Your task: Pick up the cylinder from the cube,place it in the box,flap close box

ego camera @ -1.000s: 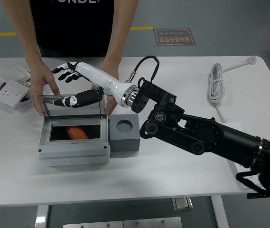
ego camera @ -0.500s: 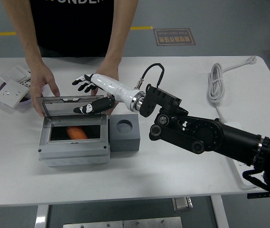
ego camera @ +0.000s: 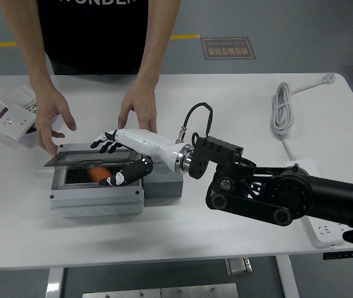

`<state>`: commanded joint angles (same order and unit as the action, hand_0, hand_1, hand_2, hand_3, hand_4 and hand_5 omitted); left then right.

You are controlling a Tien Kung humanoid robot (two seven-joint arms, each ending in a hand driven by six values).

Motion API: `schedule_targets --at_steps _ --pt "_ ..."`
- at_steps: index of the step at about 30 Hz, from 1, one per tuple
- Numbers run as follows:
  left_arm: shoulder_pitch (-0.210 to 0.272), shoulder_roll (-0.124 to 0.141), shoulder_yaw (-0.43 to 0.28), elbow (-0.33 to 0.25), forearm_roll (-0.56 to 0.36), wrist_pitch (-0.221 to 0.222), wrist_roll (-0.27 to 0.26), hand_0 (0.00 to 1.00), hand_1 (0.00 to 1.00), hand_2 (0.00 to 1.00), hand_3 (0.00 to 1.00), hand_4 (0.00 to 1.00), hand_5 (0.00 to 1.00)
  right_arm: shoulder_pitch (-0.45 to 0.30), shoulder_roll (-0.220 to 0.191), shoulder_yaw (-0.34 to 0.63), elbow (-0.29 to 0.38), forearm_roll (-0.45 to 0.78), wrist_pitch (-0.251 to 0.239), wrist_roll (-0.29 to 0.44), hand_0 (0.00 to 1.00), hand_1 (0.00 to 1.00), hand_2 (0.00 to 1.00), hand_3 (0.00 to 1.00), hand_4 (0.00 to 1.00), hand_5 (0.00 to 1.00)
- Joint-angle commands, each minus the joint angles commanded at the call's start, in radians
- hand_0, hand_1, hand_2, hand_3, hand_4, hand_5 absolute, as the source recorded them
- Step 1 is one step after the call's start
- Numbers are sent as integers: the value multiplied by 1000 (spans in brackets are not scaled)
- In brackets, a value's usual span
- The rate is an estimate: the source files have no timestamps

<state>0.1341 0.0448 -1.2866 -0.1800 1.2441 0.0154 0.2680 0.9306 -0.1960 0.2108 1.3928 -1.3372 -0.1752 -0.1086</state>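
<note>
An orange cylinder (ego camera: pixel 99 171) lies inside the grey box (ego camera: pixel 95 197) at the left of the table. The box's clear lid (ego camera: pixel 80 159) is tilted nearly flat over it. My right hand (ego camera: pixel 114 160) is spread open on the lid, fingers on its top and the thumb (ego camera: pixel 123 176) below its front edge. The dark grey cube (ego camera: pixel 167 187) stands against the box's right side, mostly hidden by my wrist. A person's hands (ego camera: pixel 140 107) are just behind the box. My left arm does not show.
A white wall socket (ego camera: pixel 13 121) and a purple dish (ego camera: pixel 32 127) sit at the far left. A coiled white cable (ego camera: pixel 283 108) lies at the far right, and a white power strip (ego camera: pixel 331 228) by my right arm.
My right hand has swung down and forward, pushing the lid from upright to nearly flat over the box. One of the person's hands has drawn back from the box.
</note>
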Motion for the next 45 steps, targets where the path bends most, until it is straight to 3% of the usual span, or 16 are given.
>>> schedule_targets --at_steps 5,6,11,12,13,23,28,36,45 --pt "-1 1 0 0 0 2 -1 923 852 854 951 2 2 -7 -2 -25 33 -7 11 -11 746 685 731 792 857 361" --pt "-2 1 -2 0 0 3 -2 923 852 854 951 2 2 -10 -1 -33 32 -6 18 -12 743 684 735 797 780 371" --pt "-3 0 -2 0 0 4 -3 923 852 854 951 2 2 -21 -3 -40 26 -3 32 -13 743 684 735 797 780 371" --pt "-3 0 -2 0 0 4 -3 923 852 854 951 2 2 -23 -6 -34 25 -5 32 -13 743 684 745 803 716 380" --pt "-3 -1 -2 0 1 4 -2 923 852 854 951 2 2 -24 -9 -27 26 -6 32 -13 743 684 745 803 716 380" --pt "0 -5 -3 0 2 4 -2 923 852 854 951 2 2 -106 -94 177 67 -65 16 -10 742 687 749 798 667 384" --pt "-4 -11 5 0 -8 5 -3 923 852 854 951 2 2 -218 -124 328 81 -115 -11 32 739 686 748 792 654 403" --pt "-2 -16 27 0 -37 6 -5 923 852 854 951 2 2 -443 -128 592 74 -112 -59 153 733 672 737 760 655 401" --pt "5 -5 63 0 -67 3 -10 923 852 854 951 2 2 -682 -59 891 80 -14 -48 229 723 668 725 726 660 389"
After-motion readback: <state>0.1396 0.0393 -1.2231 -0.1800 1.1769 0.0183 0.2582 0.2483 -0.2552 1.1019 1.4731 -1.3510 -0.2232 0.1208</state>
